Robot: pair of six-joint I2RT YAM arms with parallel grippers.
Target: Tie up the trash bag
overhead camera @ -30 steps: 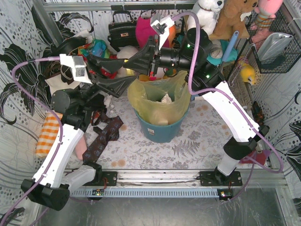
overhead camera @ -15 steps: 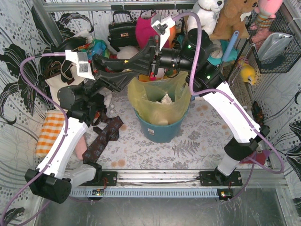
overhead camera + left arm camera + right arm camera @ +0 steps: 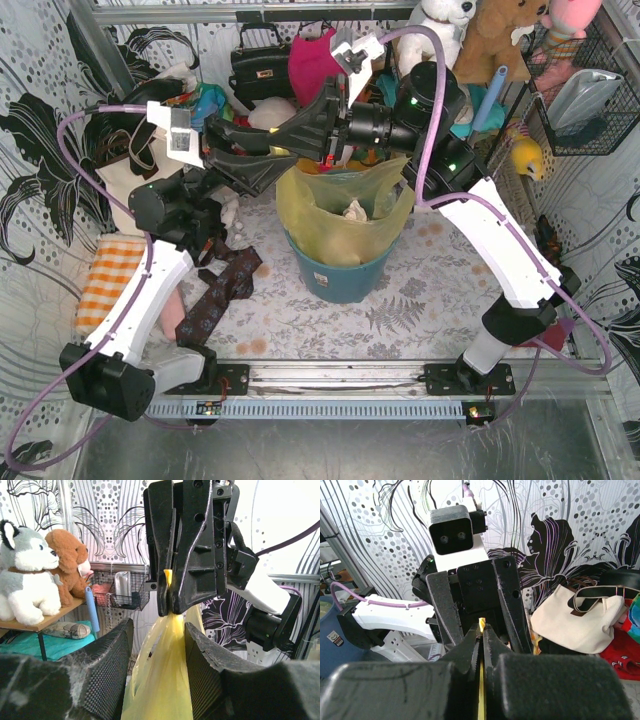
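Change: left gripper [image 3: 159, 627] narrowed, fingers apart either side of trash bag [image 3: 160, 680]
Right gripper [image 3: 481, 630]: clamped on bag
Surface: floral table [image 3: 400, 300]; patterned walls [image 3: 40, 80]

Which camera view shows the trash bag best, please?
The top external view: the whole trash bag shows, lining the teal bin. The left wrist view shows only its pulled-up strip; the right wrist view only a yellow sliver.

place: robot lab test cell | evidence: aluminium rail [image 3: 330, 377] near, patterned wall panels [image 3: 40, 70] left, plush toys [image 3: 500, 35] far right
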